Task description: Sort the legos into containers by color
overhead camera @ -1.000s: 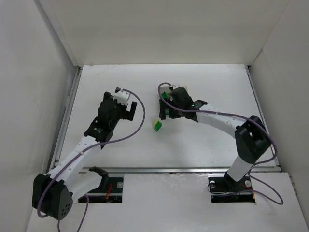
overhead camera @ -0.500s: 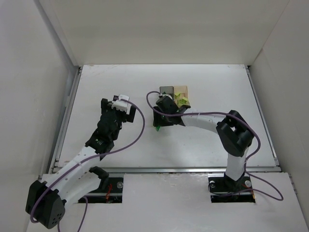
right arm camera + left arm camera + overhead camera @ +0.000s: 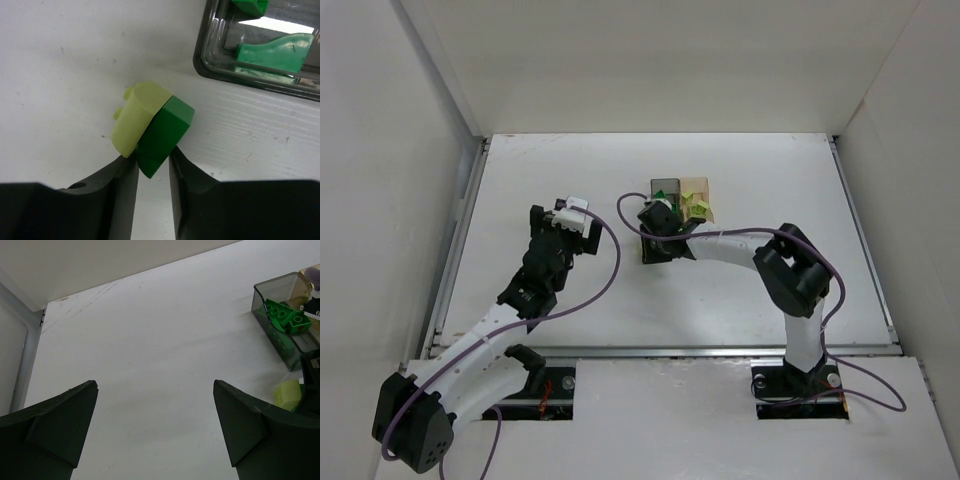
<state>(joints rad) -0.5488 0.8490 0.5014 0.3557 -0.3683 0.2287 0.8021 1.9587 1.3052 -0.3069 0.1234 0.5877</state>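
In the right wrist view a dark green lego (image 3: 165,132) stuck to a pale yellow-green lego (image 3: 134,117) lies on the white table. My right gripper (image 3: 151,159) is shut on the dark green one's lower corner. From above, that gripper (image 3: 653,250) sits just in front of the two containers and hides the pair. The smoky grey container (image 3: 666,188) holds dark green legos (image 3: 282,315); the pale orange container (image 3: 697,188) holds yellow-green legos (image 3: 698,206). My left gripper (image 3: 155,415) hangs open over bare table, left of the containers.
White walls enclose the table on three sides, with a metal rail (image 3: 460,230) along the left edge. The grey container's rim (image 3: 205,55) lies close to the upper right of the gripped pair. The right arm's cable (image 3: 625,205) loops beside the grey container.
My right gripper came off the containers, moved down and left to the joined pair of legos and shut on it. The left arm drew back a little and stayed open.
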